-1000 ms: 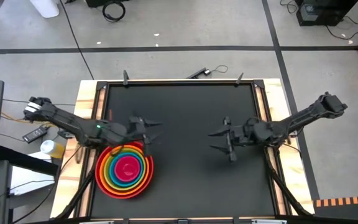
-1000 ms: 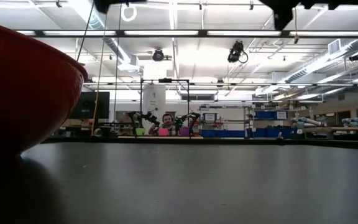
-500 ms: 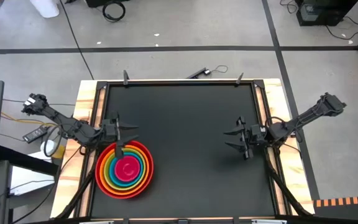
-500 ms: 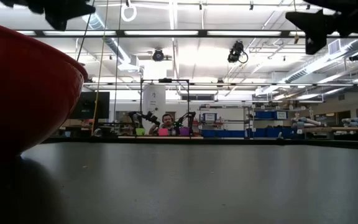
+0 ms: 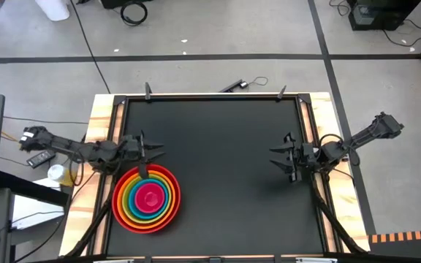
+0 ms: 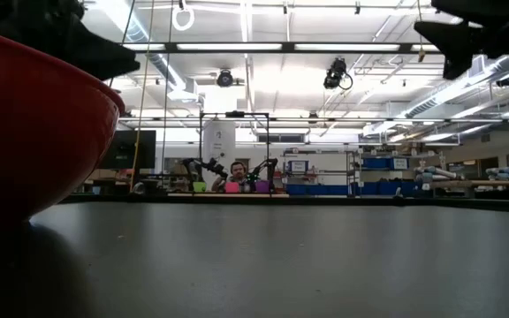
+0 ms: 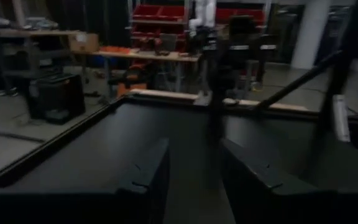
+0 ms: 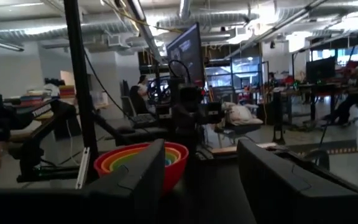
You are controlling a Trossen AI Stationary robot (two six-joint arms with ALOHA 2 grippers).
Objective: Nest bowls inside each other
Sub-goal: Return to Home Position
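The bowls [image 5: 146, 199] sit nested in one stack on the black mat at the near left: red outermost, then orange, yellow-green and blue rings, magenta-pink in the centre. The red bowl's wall [image 6: 34, 132] fills the low view's left, and the stack [image 8: 143, 160] also shows in the right wrist view. My left gripper [image 5: 150, 152] hovers open just beyond the stack's far rim, by the table's left edge, with nothing between its fingers [image 7: 194, 149]. My right gripper [image 5: 278, 157] hangs open and empty [image 8: 201, 149] near the table's right edge.
A wooden frame [image 5: 102, 124] borders the black mat [image 5: 218, 161], whose middle and far part are bare. Small items lie on a side surface [image 5: 50, 164] left of the table. A person [image 6: 237, 181] sits far back in the room.
Both arms have drawn back from the mat's middle. My left gripper went toward the table's left edge and sank toward the stack's far rim. My right gripper went toward the right edge. The bowls have kept still.
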